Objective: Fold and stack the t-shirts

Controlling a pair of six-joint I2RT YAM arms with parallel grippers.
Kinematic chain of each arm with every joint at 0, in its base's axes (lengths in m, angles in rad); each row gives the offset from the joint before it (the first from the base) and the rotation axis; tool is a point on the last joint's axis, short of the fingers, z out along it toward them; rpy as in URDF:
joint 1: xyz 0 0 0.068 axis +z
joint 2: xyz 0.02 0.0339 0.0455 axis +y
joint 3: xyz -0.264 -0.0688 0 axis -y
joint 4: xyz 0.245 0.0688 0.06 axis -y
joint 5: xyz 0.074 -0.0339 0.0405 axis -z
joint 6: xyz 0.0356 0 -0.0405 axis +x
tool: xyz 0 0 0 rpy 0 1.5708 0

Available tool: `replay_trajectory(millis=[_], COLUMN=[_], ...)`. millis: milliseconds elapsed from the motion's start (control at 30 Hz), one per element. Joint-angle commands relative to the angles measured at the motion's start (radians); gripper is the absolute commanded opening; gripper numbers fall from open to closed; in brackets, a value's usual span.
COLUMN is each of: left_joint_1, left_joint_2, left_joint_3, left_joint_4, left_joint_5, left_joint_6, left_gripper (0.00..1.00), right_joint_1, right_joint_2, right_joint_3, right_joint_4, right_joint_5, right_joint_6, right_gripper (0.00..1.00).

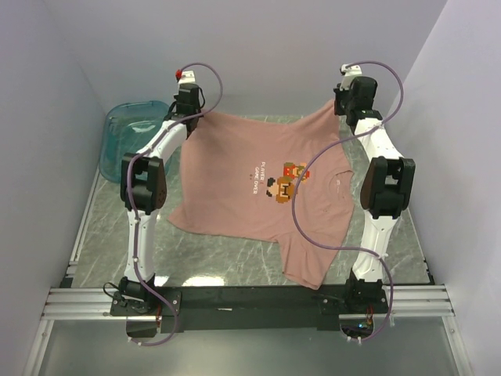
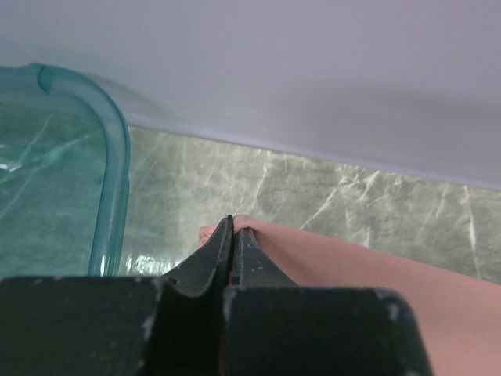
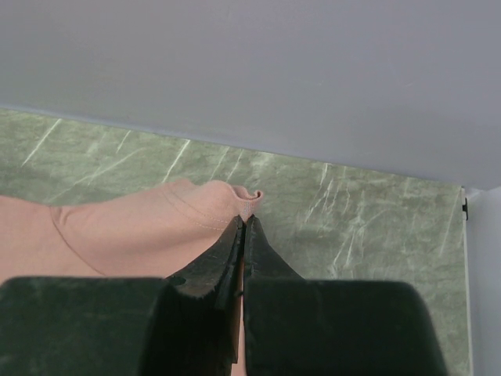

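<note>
Grey-green marbled table (image 1: 227, 257) held one pink t-shirt (image 1: 235, 188), spread out and unfolded. Left gripper (image 2: 231, 221) and right gripper (image 3: 244, 222) were each clamped on a far corner. Folding and stacking were not yet done.

One dusty-pink short-sleeved cotton t-shirt (image 1: 227, 196) is stretching between two black two-finger grippers, one left gripper (image 1: 194, 117) and one right gripper (image 1: 341, 109). One translucent teal plastic bin (image 1: 127, 135) is sitting just to the left gripper's left.
</note>
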Motion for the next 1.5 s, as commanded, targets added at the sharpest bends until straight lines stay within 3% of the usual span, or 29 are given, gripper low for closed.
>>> replay_trajectory(millis=[0, 800, 1067, 1467], left_joint_1=[0.003, 0.004, 0.009, 0.011], left_joint_2=[0.029, 0.069, 0.033, 0.005], left_joint_3=[0.052, 0.067, -0.005, -0.052], left_joint_4=[0.026, 0.016, 0.044, 0.055], left_joint_5=[0.02, 0.058, 0.057, 0.049], left_joint_6=[0.017, 0.02, 0.034, 0.035], left_gripper=[0.0, 0.0, 0.0, 0.0], right_joint_1=[-0.002, -0.03, -0.034, -0.034], right_joint_2=[-0.085, -0.167, -0.193, -0.337], right_joint_3=[0.0, -0.15, -0.207, -0.394], right_joint_4=[0.053, 0.082, 0.09, 0.14], right_joint_5=[0.019, -0.059, -0.08, -0.185], right_joint_6=[0.014, 0.037, 0.029, 0.023], right_gripper=[0.0, 0.0, 0.0, 0.0])
